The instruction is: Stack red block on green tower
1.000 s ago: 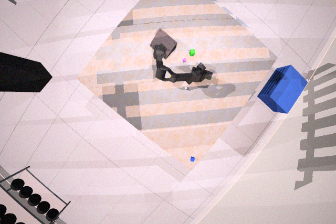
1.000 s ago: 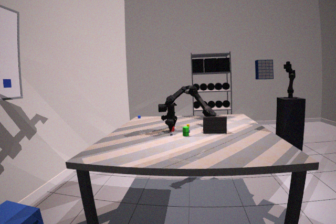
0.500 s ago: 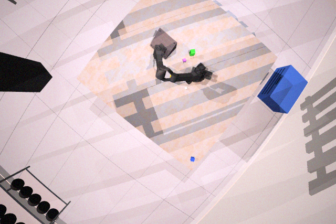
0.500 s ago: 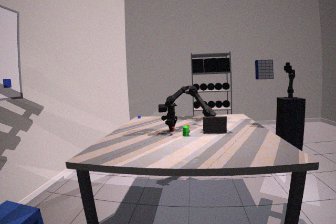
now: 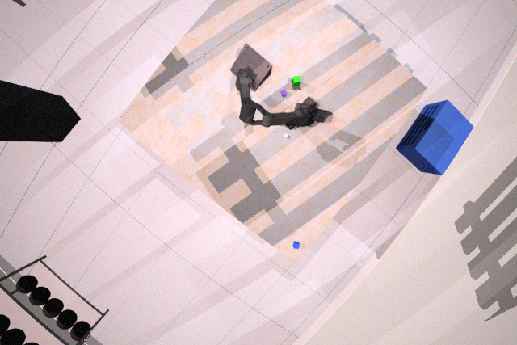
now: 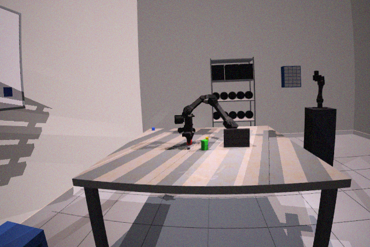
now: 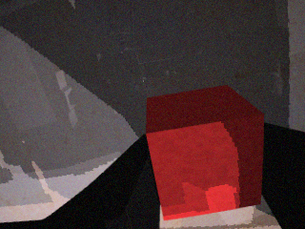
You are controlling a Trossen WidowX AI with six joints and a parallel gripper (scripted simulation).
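The red block [image 6: 191, 142] [image 7: 197, 164] is at or just above the table top, between my gripper's fingers. My gripper [image 6: 189, 142] points down and is shut on the red block, with a black finger against each side in the wrist view. In the top view the arm hides the block. The green tower [image 5: 296, 80] [image 6: 204, 144] stands upright on the table, a short way to the right of my gripper in the exterior view, apart from it.
A purple block [image 5: 283, 92] lies near the tower. A yellow block [image 5: 262, 117] [image 6: 206, 138] shows beside the arm. A small white thing [image 5: 286, 136] lies near the forearm, and a small dark thing [image 6: 188, 147] near the gripper. A blue block [image 5: 296, 244] [image 6: 153, 128] lies near a far corner.
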